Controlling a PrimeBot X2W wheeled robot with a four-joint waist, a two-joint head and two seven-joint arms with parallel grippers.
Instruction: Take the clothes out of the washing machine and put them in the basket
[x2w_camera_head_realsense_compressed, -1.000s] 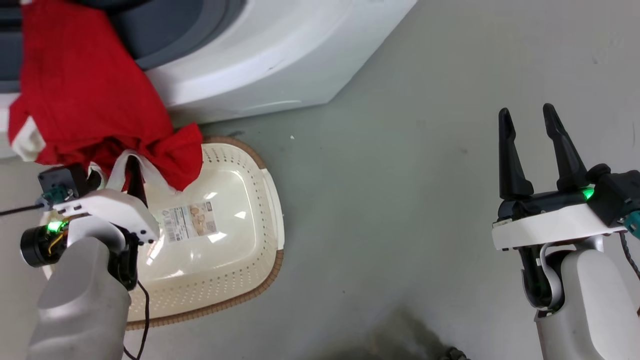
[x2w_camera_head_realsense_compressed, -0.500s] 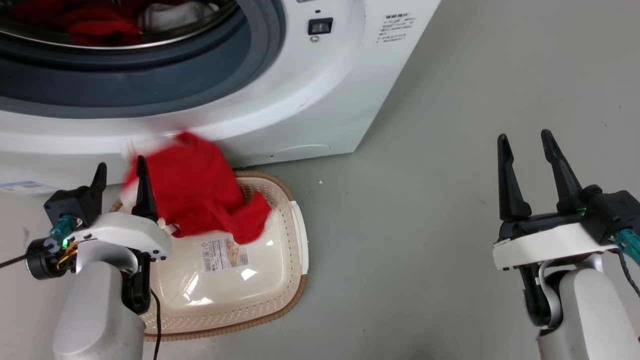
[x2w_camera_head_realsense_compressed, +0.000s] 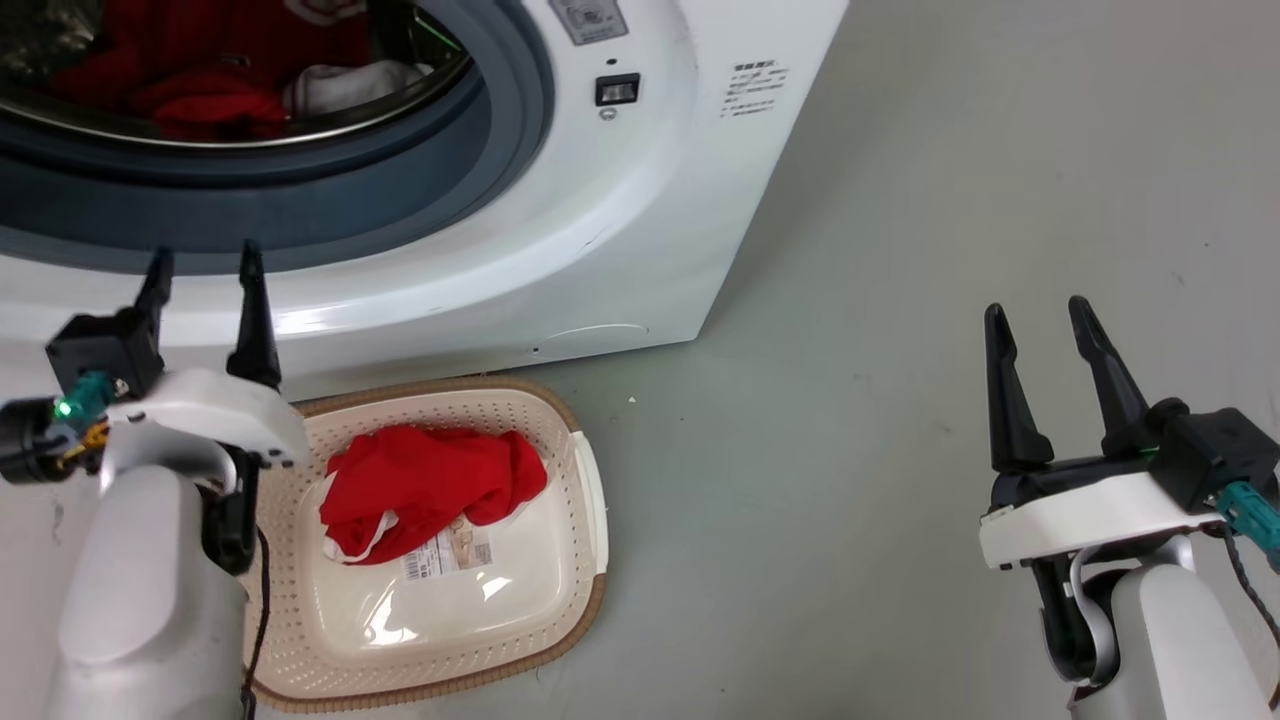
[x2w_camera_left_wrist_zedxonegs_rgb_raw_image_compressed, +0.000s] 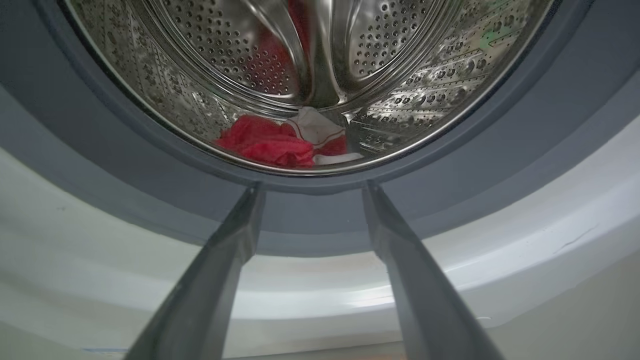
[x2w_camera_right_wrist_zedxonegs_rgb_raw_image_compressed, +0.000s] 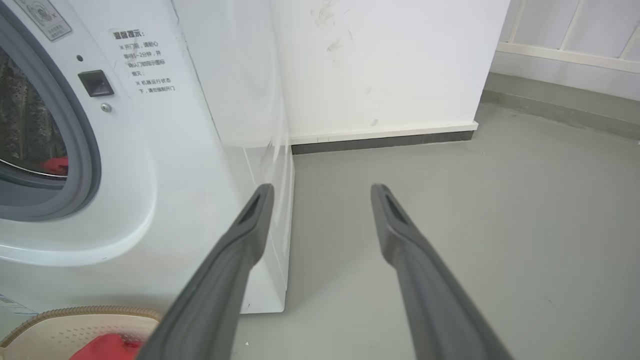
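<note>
The left gripper (x2w_camera_head_realsense_compressed: 205, 258) is at 9 o'clock in the head view. Its two dark fingers are apart, with nothing between them. The right gripper (x2w_camera_head_realsense_compressed: 1035, 312) is at 4 o'clock, also spread wide and empty.

Just past the left arm, at 7 o'clock, the cream basket (x2w_camera_head_realsense_compressed: 592, 500) with a brown rim sits on the floor. One red piece of clothing (x2w_camera_head_realsense_compressed: 430, 485) lies bunched up inside it. A thin white edge shows on it, and it covers part of the paper label (x2w_camera_head_realsense_compressed: 455, 555).

The basket is just beside the big white washing machine (x2w_camera_head_realsense_compressed: 620, 200). At 11 o'clock, past the grey rubber ring (x2w_camera_head_realsense_compressed: 300, 215), a second red piece (x2w_camera_left_wrist_zedxonegs_rgb_raw_image_compressed: 265, 142) with a white bit lies at the bottom of the shiny drum (x2w_camera_left_wrist_zedxonegs_rgb_raw_image_compressed: 400, 75) full of holes.

The floor (x2w_camera_head_realsense_compressed: 900, 300) is smooth and grey-green. A white wall (x2w_camera_right_wrist_zedxonegs_rgb_raw_image_compressed: 390, 65) with a dark strip at its foot stands past the machine.
</note>
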